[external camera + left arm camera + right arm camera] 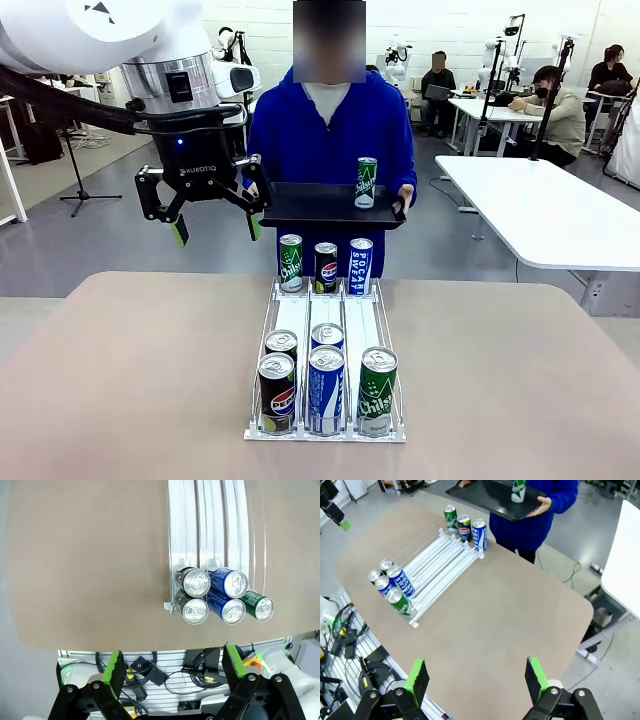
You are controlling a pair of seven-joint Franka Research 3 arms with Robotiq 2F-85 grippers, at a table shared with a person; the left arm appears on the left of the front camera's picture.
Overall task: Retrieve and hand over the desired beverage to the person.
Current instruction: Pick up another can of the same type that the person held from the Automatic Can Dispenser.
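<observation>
From the front, the person [330, 130] in the blue hoodie stands at the far side of the table [130, 380], holding a black tray [310, 208] level with both hands. One green can [366, 183] stands upright on the right part of the tray. The left gripper [218, 228] hangs well above the table by the tray's left end, jaws spread wide with nothing between them. I can't judge how near it is in depth. On the table a white rack [296, 312] runs near to far. Three far cans [326, 267] stand at its far end. Five near cans [326, 390] crowd its near end: two in the left lane, two in the middle, a single green one on the right.

The left wrist camera looks down past parted green pads [116, 672] onto the tops of the near cans.

The right wrist camera looks from high over the table's near right side. The right gripper [476, 679] is wide open and empty, well apart from rack and tray, with the person and the green can at the far side.

To my eye the handover looks only partly done: a drink sits on the tray and both grippers are free. The arm has more to do than draw clear. Whether that can is the wanted one, I cannot tell.
</observation>
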